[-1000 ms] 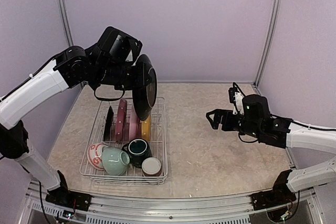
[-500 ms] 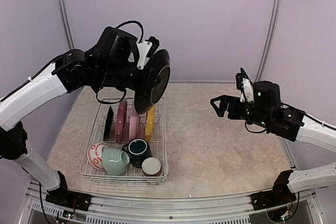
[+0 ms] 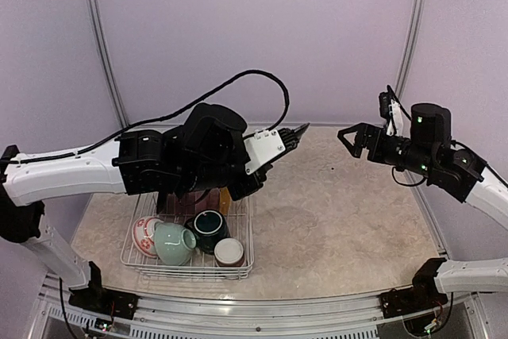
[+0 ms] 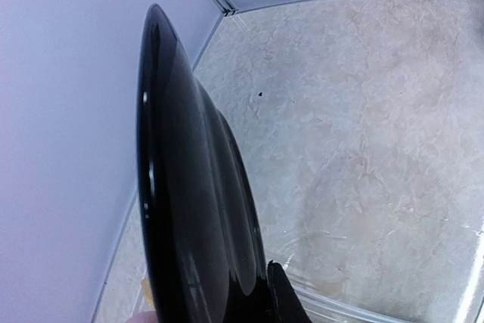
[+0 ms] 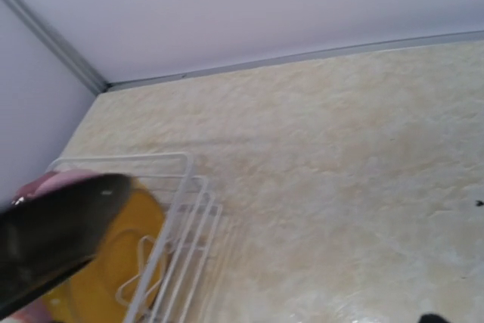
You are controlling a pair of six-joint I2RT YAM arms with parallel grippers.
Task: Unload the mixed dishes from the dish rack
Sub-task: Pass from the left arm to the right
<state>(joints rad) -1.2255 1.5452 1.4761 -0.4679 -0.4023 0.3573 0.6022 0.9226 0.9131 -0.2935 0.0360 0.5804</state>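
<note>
1. Nearest me, at the 6 o'clock end of the dish rack [image 3: 248, 237], lie the pale-green cup [image 3: 173, 242], the teal cup [image 3: 208, 226] and the brown-white cup [image 3: 229, 252]. The red-patterned white bowl [image 3: 144, 234] sits at their 9 o'clock.
2. Toward 12 o'clock from them, the yellow plate [image 5: 130, 256] and the pink plate [image 5: 47, 184] stand upright in the dividers. From above, my left arm hides most of both.
3. My left arm reaches high and nearly level across the rack's far end, with the forearm aimed at about 2 o'clock. The left gripper [image 3: 284, 139] is clamped on the rim of the black plate [image 4: 189, 209]. The plate is up out of the dividers, in the air near the rack's 1 o'clock corner. My wrist view shows it edge-on, with one finger [image 4: 281, 300] tight against its lower rim.
4. I judge this plate stiff, glazed and slick. It is heavy for a rim pinch and quick to chip on wire or table [image 3: 333, 220]. A deep bite on the rim is the right hold, since the weight levers hard against my fingers.
5. Further off, at 2 o'clock, my right arm is raised. The right gripper [image 3: 351, 140] faces 9 o'clock toward the plate with its fingers apart, holding nothing, and it is well apart from the plate.
</note>
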